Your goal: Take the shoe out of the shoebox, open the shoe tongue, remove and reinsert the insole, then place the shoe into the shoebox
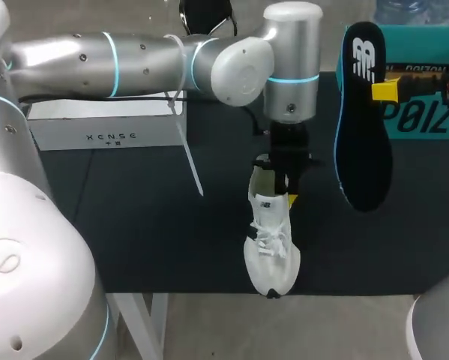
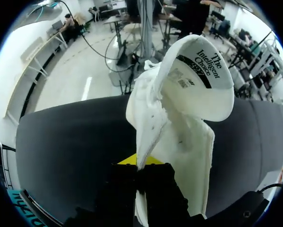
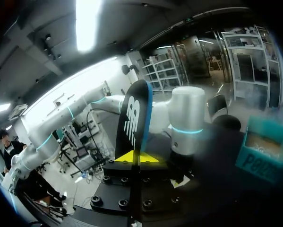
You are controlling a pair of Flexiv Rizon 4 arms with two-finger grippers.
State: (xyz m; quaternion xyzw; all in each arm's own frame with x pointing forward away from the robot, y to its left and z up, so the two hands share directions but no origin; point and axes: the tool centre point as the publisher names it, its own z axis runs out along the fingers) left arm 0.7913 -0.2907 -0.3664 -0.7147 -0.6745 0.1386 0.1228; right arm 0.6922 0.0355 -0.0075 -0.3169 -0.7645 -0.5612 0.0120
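Note:
A white shoe point(image 1: 271, 251) lies on the dark mat with its toe at the table's front edge. My left gripper point(image 1: 287, 189) is shut on the shoe's collar at the heel end. The left wrist view shows the shoe point(image 2: 179, 137) with its tongue point(image 2: 198, 71) folded back, and my left gripper point(image 2: 139, 168) pinches the edge of the upper. A black insole point(image 1: 363, 120) with a blue rim hangs upright in the air to the right, with my right gripper point(image 1: 387, 91) shut on it. In the right wrist view the insole point(image 3: 134, 116) stands between the yellow tips of my right gripper point(image 3: 134, 157).
The teal shoebox point(image 1: 426, 112) stands at the back right, behind the insole. A white box point(image 1: 97, 127) sits at the back left. A thin white strap point(image 1: 190, 157) hangs from my left arm point(image 1: 134, 56). The mat's front edge point(image 1: 172, 291) runs just under the shoe's toe.

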